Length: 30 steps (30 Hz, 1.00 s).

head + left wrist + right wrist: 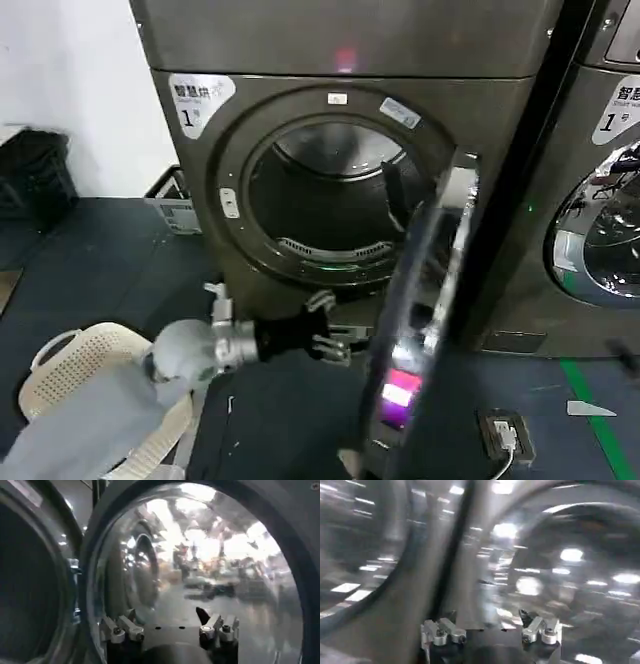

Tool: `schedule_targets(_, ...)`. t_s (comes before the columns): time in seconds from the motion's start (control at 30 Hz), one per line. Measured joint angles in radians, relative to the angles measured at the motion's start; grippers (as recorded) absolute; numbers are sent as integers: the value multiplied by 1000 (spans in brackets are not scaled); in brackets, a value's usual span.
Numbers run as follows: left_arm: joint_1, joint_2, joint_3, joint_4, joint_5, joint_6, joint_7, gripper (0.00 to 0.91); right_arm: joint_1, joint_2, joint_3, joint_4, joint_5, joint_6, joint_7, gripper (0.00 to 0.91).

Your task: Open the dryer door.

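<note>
— Where does the dryer door (pixel 425 330) stand?

— Swung well out from the bronze-grey dryer (pixel 340 170). In the head view it is seen almost edge-on, hinged at the right side of the round opening (pixel 335 205) and reaching forward toward the camera, its lower part blurred. The drum (pixel 330 190) is fully exposed behind it.

— And the left gripper (pixel 325 325)?

— It sits low, in front of the dryer's bottom front edge, below the opening, pointing right toward the door's inner face. Its fingers (pixel 320 300) are spread wide and hold nothing. The fingertips are just beside the door's inner side; I cannot tell whether they touch it.

— What does the left wrist camera give?

— The left gripper (pixel 170 627) with its two fingers (pixel 120 627) well apart, and the door's bulging glass window (pixel 200 565) straight ahead of them, ringed by the dark plastic inner rim (pixel 295 555). The glass lies beyond the fingertips, not between them. The dark opening of the drum (pixel 30 580) lies to one side.

— The right gripper?

— In the right wrist view, the right gripper (pixel 490 627) also has its fingers (pixel 442 630) held wide with nothing between them. Ahead of it are blurred, shiny curved surfaces; I cannot tell which part of the machine they belong to.

— Anything else nearby?

— A second machine (pixel 600 200) stands just right of the dryer, and a pale laundry basket (pixel 90 365) lies on the dark floor (pixel 90 260) at the lower left.
</note>
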Motion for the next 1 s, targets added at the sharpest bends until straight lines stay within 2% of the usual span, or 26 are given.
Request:
schedule_targets(0.07,-37,-20,45,12,0,0,-21,907,-9,-2,33,8,-20,0,104,907)
schedule_targets(0.17,-92,-64,104,36,-3,1,-54,907,-23,-3,75,26,-43,-31,203,907)
schedule_targets(0.3,-154,-132,169,65,-17,1,-77,907,-40,-15,146,66,-59,-125,223,907)
schedule_targets(0.4,-196,-180,211,89,-31,-1,-128,907,-50,-7,193,95,-114,-154,232,907)
schedule_targets(0.53,-245,-241,256,131,-16,-5,-153,907,-47,-13,239,105,-162,-218,293,907)
schedule_targets(0.67,-282,-302,269,167,-32,-3,-197,907,-59,-13,278,98,-199,-233,313,907)
schedule_targets(1.0,-364,-426,311,266,-54,-6,-233,907,-92,-18,365,111,-218,-244,304,907)
